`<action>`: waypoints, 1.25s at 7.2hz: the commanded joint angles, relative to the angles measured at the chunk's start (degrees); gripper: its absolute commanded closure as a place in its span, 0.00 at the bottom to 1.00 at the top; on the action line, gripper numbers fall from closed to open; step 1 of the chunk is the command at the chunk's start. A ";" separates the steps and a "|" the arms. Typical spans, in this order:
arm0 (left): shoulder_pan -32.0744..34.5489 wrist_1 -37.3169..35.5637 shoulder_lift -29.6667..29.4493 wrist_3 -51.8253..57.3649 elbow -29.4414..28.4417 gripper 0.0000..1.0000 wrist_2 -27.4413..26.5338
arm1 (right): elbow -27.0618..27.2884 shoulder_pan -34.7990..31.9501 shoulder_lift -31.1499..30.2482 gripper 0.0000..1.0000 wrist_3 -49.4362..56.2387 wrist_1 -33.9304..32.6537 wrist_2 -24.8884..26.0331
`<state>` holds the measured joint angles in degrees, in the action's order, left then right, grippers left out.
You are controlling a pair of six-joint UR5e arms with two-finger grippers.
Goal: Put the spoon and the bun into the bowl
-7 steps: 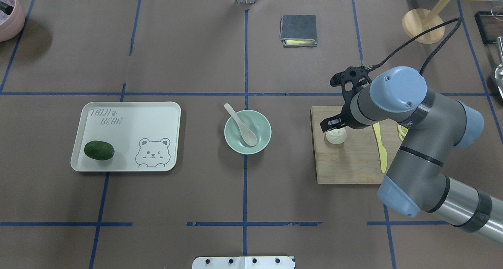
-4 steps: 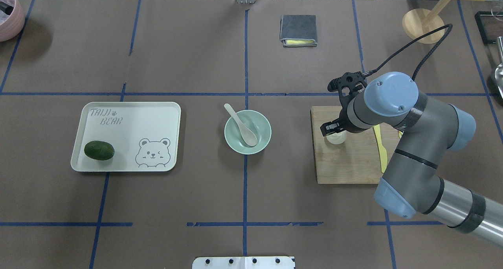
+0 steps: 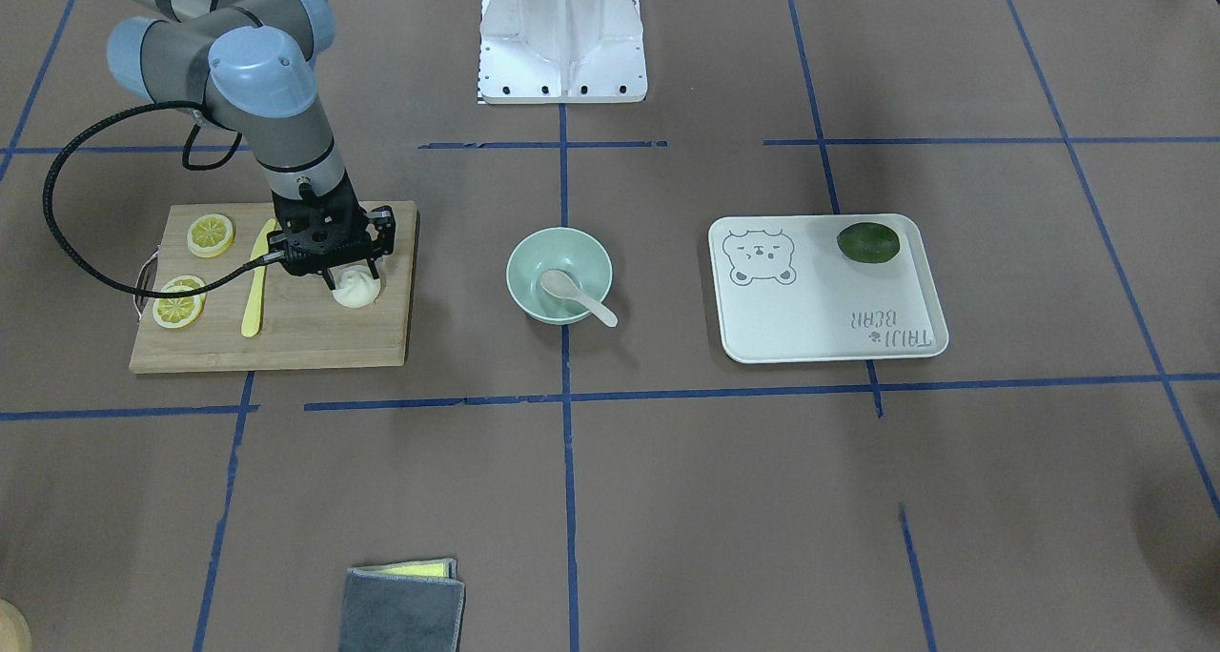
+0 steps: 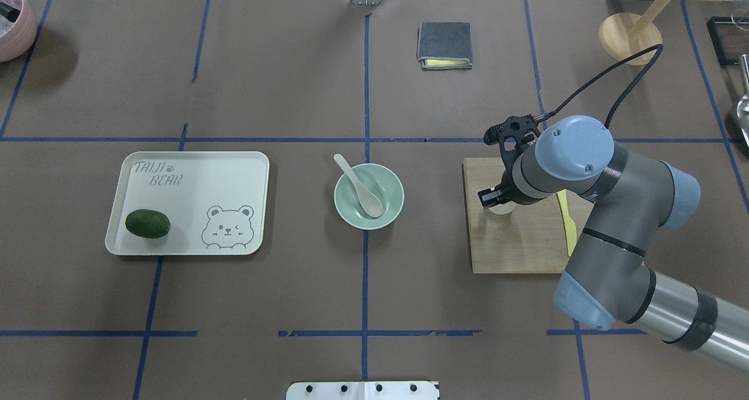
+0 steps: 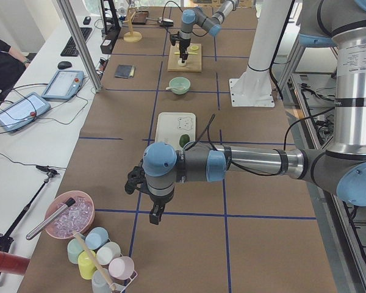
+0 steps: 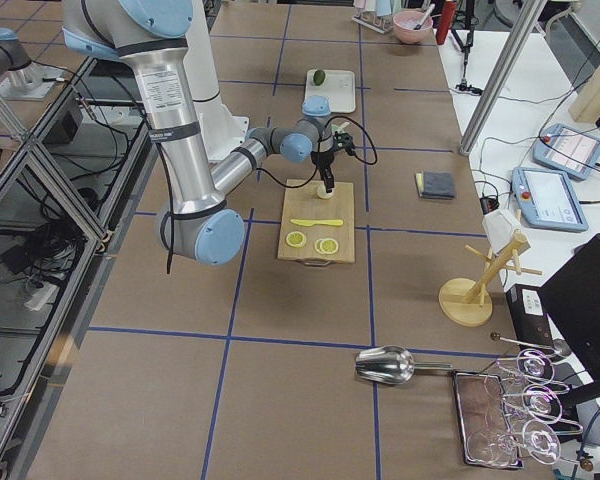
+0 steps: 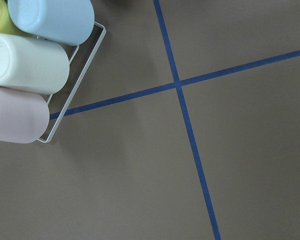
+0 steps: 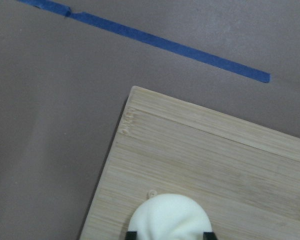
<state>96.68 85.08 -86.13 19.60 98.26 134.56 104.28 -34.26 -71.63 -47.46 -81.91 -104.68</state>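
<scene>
The white bun (image 3: 358, 291) sits on the wooden cutting board (image 3: 315, 337). My right gripper (image 3: 350, 273) stands straight over it, open, with a finger on either side; the right wrist view shows the bun (image 8: 170, 217) between the two fingertips. In the overhead view the gripper (image 4: 499, 201) hides most of the bun (image 4: 501, 210). The beige spoon (image 4: 360, 186) lies in the mint-green bowl (image 4: 394, 185) at the table's middle, handle over the rim. My left gripper (image 5: 152, 210) hangs far off near a cup rack; I cannot tell whether it is open or shut.
A yellow knife (image 3: 254, 285) and lemon slices (image 3: 210, 234) lie on the board beside the bun. A white tray (image 3: 820, 318) holds a dark green fruit (image 3: 867, 242). A folded grey cloth (image 4: 444, 44) lies at the far side. Cups (image 7: 30, 70) lie under my left wrist.
My right gripper has come down and slightly toward the robot over the bun, so its fingers now flank it. The spoon, bowl and tray have not moved.
</scene>
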 commanded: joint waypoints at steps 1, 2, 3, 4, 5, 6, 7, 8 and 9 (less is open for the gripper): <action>0.00 0.00 0.00 0.00 0.00 0.00 0.00 | -0.83 0.33 0.00 0.53 -0.09 0.08 0.00; 0.00 0.00 0.00 0.00 0.00 0.00 0.00 | -0.57 0.24 0.08 0.78 -0.01 0.08 0.00; 0.00 0.09 0.00 0.00 0.00 0.00 0.00 | 0.13 0.24 0.09 1.00 0.00 0.17 0.00; 0.00 0.09 0.00 0.00 0.00 0.00 0.00 | 1.44 0.07 0.09 1.00 -0.09 0.08 0.09; 0.00 0.09 0.00 0.09 -0.09 0.00 0.00 | 2.32 0.24 0.17 1.00 -1.57 -0.09 0.52; -0.09 0.18 0.00 0.09 -0.09 0.00 0.00 | 2.07 0.50 4.18 1.00 -5.68 -2.01 1.57; 0.00 0.26 0.00 0.09 -0.09 0.00 0.00 | 1.46 1.12 11.87 1.00 -8.24 -10.38 1.67; -0.09 0.53 0.00 0.09 -0.09 0.00 0.00 | 0.49 1.90 17.34 1.00 -10.18 -14.82 2.54; -0.09 0.62 0.00 0.09 -0.09 0.00 0.09 | -3.52 2.70 22.01 1.00 -13.16 -14.86 3.25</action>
<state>96.62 85.52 -86.13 19.69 98.17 134.58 104.30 -32.54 -56.21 -57.14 -94.15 -102.34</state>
